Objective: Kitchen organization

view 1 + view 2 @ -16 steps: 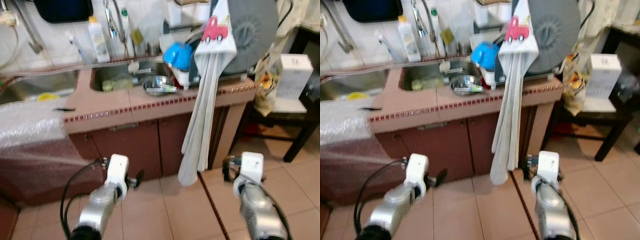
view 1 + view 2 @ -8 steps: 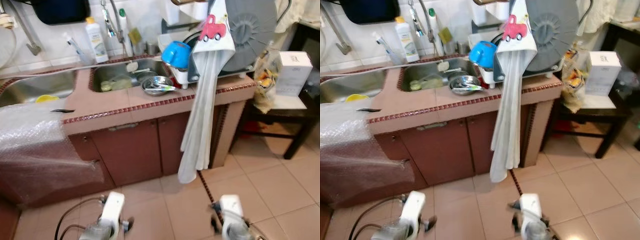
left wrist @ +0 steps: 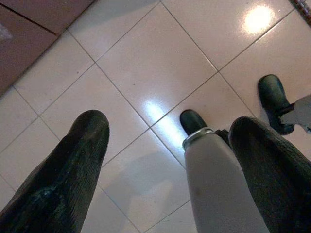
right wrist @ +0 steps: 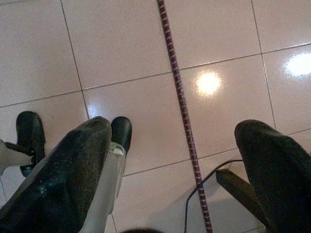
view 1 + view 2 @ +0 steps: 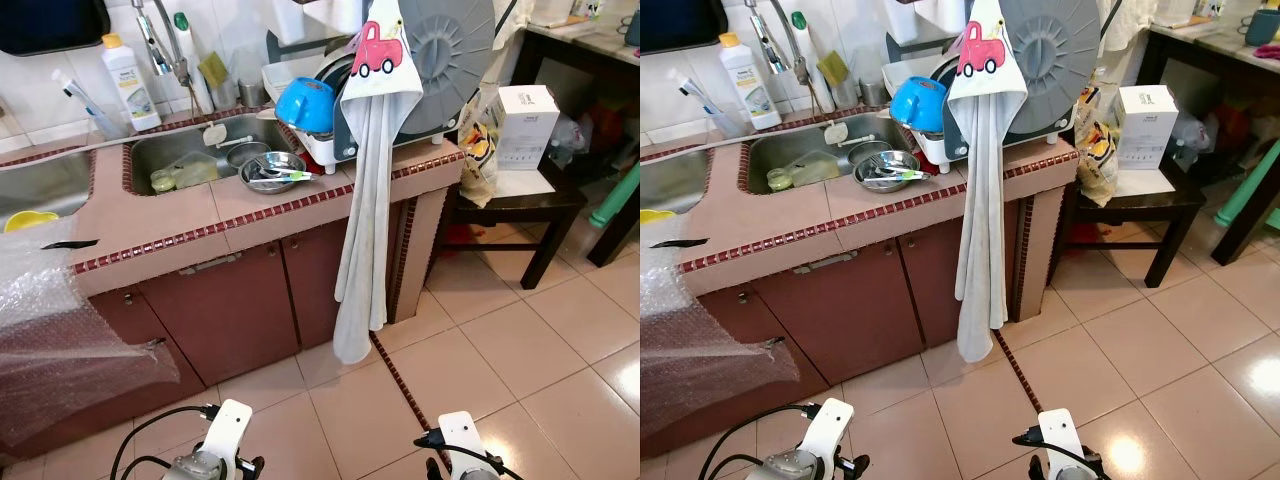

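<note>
Both arms hang low in front of a kitchen counter (image 5: 190, 215). My left gripper (image 3: 170, 124) is open and points down at the tiled floor, with nothing between its fingers (image 3: 80, 150). My right gripper (image 4: 175, 127) is open too, over the floor beside a red tile strip (image 4: 181, 102). On the counter, a steel bowl with utensils (image 5: 272, 172) sits by the sink (image 5: 190, 160). A blue bowl (image 5: 304, 102) leans on the dish rack. A white towel with a red car (image 5: 366, 180) hangs down over the cabinet front.
Bubble wrap (image 5: 60, 330) drapes over the counter's left end. A dish soap bottle (image 5: 118, 68) stands behind the sink. A dark low table (image 5: 520, 200) with a white box (image 5: 524, 112) stands to the right. My own legs and feet (image 3: 194, 121) are below the grippers.
Both arms have dropped from in front of the cabinet to the bottom edge of the picture. The camera has shifted, and more floor and the right side of the room now show.
</note>
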`<state>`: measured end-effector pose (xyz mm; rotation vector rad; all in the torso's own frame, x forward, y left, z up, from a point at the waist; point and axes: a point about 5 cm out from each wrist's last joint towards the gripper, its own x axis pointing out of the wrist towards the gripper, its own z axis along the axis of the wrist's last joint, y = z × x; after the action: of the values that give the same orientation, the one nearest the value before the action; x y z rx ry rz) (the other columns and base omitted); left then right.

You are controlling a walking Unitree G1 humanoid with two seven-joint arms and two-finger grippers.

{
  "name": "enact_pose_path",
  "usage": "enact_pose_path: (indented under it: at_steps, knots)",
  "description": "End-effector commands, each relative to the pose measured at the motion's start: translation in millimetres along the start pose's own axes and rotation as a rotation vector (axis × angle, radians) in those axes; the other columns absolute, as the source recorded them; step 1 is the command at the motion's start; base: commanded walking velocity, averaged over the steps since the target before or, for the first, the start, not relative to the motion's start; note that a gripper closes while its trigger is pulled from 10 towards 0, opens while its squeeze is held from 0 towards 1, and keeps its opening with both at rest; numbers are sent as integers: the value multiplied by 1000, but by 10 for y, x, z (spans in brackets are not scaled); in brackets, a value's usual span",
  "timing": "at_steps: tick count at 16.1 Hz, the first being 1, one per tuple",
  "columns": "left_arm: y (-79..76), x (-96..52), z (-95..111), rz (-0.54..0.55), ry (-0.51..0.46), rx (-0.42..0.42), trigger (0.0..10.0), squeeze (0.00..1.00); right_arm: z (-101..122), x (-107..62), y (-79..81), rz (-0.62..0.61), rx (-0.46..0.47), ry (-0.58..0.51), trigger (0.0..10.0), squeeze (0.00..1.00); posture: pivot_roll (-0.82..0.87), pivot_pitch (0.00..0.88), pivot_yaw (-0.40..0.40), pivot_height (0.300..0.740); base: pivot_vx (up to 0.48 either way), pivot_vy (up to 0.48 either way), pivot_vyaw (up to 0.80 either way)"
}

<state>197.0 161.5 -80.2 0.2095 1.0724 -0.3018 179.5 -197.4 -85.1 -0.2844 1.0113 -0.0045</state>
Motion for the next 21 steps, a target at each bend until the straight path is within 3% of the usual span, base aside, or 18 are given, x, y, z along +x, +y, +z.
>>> enact_pose_path:
  at_steps: [1,21]
  knots:
    - [32,-4,3,8,19,24,10000,0,9,1,24,14,-10,-5,10000,0,-35,0,91,740,0,0,-725]
    - [36,-4,-22,15,41,47,10000,0,-50,-8,72,47,-37,9,10000,0,-40,0,76,740,0,0,-722]
